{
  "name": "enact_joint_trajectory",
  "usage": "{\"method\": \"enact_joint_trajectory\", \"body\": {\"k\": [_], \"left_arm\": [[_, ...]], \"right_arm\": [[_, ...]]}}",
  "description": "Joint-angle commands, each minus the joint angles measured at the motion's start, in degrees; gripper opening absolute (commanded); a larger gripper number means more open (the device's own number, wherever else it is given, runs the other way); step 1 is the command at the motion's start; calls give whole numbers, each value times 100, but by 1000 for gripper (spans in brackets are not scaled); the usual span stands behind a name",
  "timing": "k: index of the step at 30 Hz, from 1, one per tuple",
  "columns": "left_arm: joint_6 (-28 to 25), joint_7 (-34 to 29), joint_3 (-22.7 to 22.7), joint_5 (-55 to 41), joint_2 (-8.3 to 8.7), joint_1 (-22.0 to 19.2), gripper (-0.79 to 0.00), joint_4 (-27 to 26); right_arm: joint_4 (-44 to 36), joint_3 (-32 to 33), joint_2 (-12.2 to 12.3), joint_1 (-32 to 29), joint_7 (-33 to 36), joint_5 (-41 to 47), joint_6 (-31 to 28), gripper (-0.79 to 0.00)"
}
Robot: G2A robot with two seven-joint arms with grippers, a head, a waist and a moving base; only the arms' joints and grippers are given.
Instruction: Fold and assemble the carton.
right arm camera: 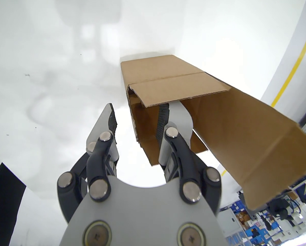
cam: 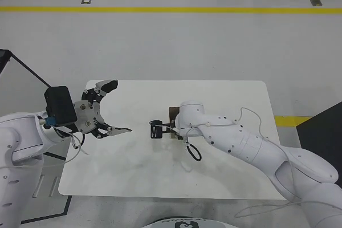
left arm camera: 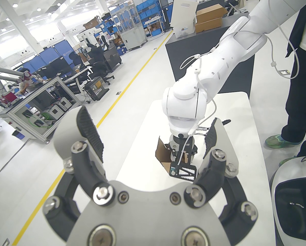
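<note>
The carton (right arm camera: 168, 78) sat in the middle of the table (cam: 216, 171), only half made; its walls stood up, but its flaps were not shut yet; its open mouth faced up, and I think its long way ran front to back; my right gripper (right arm camera: 137, 115) had its fingers spread around one wall; my left gripper (left arm camera: 148, 119) gaped wide, well apart.

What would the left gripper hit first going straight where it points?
Probably the right gripper, which sits between the open left gripper and the brown carton; the carton comes just behind. Depth is hard to judge.

One carton (right arm camera: 168, 78), one table (cam: 216, 171), two hands (cam: 121, 107) (cam: 156, 130).
</note>
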Motion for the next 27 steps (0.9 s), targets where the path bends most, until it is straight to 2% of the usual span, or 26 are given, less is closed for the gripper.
{"method": "enact_joint_trajectory", "body": {"k": [1, 4, 6, 11, 14, 27], "left_arm": [[0, 0, 0, 0, 0, 0, 0, 0], [0, 0, 0, 0, 0, 0, 0, 0], [0, 0, 0, 0, 0, 0, 0, 0], [0, 0, 0, 0, 0, 0, 0, 0], [0, 0, 0, 0, 0, 0, 0, 0], [0, 0, 0, 0, 0, 0, 0, 0]], "right_arm": [[-287, 202, 110, -107, 34, 11, 57, -317], [-690, 564, 300, -324, 9, 56, 80, -111], [-975, 849, 443, -510, -18, 91, 65, -9], [-1652, 1848, 832, -1198, -410, 509, -17, 0], [-1951, 2566, 1049, -1734, -882, 961, -157, 0], [-1951, 2566, 1049, -1734, -882, 961, -157, 0]]}}
